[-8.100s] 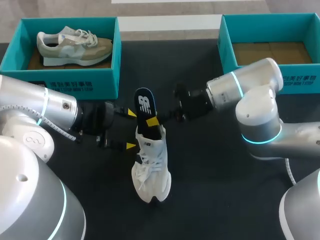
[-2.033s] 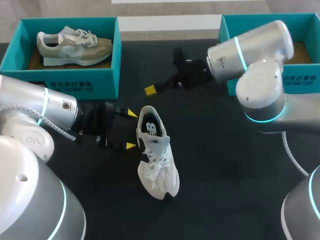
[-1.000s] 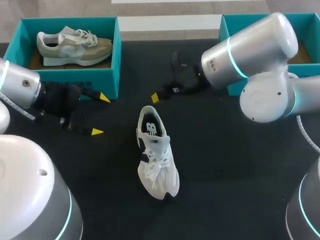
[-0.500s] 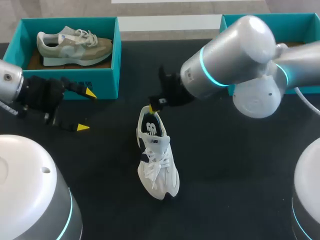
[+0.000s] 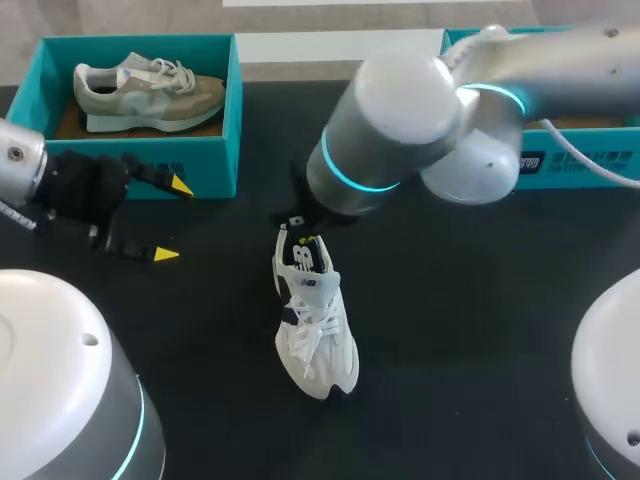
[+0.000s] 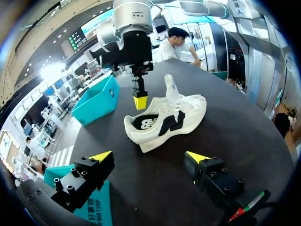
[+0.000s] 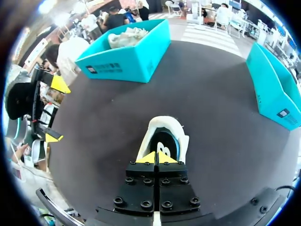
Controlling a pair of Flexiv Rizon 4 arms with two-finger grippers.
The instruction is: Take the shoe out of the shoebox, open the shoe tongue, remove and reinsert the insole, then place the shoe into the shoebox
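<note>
So the white lace-up sneaker with dark side markings (image 5: 312,320) is sitting upright on its sole out in the middle of the black table (image 5: 450,330). It's well apart from both boxes, with the toe pointing back toward the robot and the heel toward the far edge. The laces are lying loose over the tongue, and the dark insole with a white logo (image 7: 162,140) is lying down inside the shoe.

The right arm is coming in from the right and reaching past the middle. The right gripper (image 7: 155,158) is hanging right over the heel opening, its two yellow tips pressed together with nothing showing between them. From the left wrist view it's pointing down at the heel collar, but I honestly can't tell if it's touching.

The left gripper (image 5: 172,221) is sitting off to the left of the sneaker, clear of it, fingers spread wide and gripping nothing. It's just in front of the teal cardboard shoebox on the left (image 5: 137,160), which is holding a grey-and-beige sneaker (image 5: 150,95). A second teal cardboard shoebox (image 5: 610,145) is sitting at the far right, mostly behind the right arm, so I can't see inside it.
</note>
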